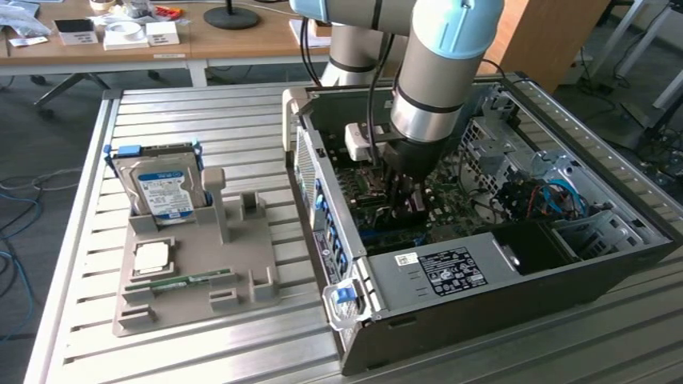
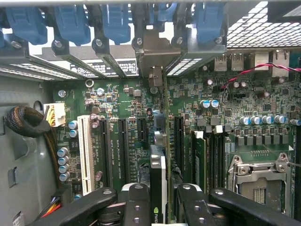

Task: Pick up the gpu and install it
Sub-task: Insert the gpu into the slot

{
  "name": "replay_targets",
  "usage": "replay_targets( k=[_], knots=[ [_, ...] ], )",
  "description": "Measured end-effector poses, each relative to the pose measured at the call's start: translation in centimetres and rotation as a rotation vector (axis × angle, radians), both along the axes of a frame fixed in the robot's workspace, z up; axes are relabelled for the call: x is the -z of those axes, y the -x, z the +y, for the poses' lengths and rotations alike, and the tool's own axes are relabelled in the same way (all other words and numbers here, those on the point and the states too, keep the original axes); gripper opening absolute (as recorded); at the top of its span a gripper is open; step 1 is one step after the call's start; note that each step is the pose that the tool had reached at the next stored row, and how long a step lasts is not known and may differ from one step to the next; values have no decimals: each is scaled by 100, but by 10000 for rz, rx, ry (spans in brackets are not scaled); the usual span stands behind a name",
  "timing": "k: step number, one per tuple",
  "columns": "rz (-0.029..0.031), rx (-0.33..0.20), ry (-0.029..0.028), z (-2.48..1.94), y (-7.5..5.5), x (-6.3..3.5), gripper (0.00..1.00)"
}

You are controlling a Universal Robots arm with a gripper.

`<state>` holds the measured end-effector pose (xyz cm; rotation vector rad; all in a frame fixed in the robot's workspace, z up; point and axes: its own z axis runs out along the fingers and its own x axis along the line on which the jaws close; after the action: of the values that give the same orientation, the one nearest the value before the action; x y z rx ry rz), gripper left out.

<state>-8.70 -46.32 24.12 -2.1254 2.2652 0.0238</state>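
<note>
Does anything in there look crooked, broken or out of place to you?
Nothing stands out. The gripper holds the gpu edge-on, in line with the motherboard's slots inside the open computer case. On the tray outside, the hard drive stands upright in its holder.

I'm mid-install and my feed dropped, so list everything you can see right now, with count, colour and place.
Open black and silver computer case: one, lying on the slatted metal table.
Green motherboard: one, inside the case.
Green circuit-board gpu with silver end bracket: one, held edge-on over the motherboard slots, bracket at the case's rear wall.
Blue slot clips: a row, along the rear wall.
White expansion slot: one, on the motherboard.
Grey parts holder: one, on the table, exterior view's left.
Silver hard drive with blue-white label: one, upright in the holder.
Narrow green RAM stick: one, flat in the holder.
Robot gripper: one, black, jaws shut on the gpu.
</note>
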Motion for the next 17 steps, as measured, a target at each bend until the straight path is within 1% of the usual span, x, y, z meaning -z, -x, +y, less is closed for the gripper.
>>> replay_targets(
  k=[4, 5, 6, 8, 9, 10, 11, 17],
  knots=[
    [0, 0, -2, 0, 0, 0, 27],
    [-2, 4, -22, 3, 1, 7, 27],
    [-4, 5, -13, 2, 1, 5, 28],
    [-1, 2, -3, 1, 1, 1, 40],
    [-1, 1, -2, 0, 0, -2, 40],
    [2, 0, 4, 0, 0, -18, 75],
    [0, 0, 0, 0, 0, -40, 81],
    [0, 1, -1, 0, 0, -176, 81]
  ],
)
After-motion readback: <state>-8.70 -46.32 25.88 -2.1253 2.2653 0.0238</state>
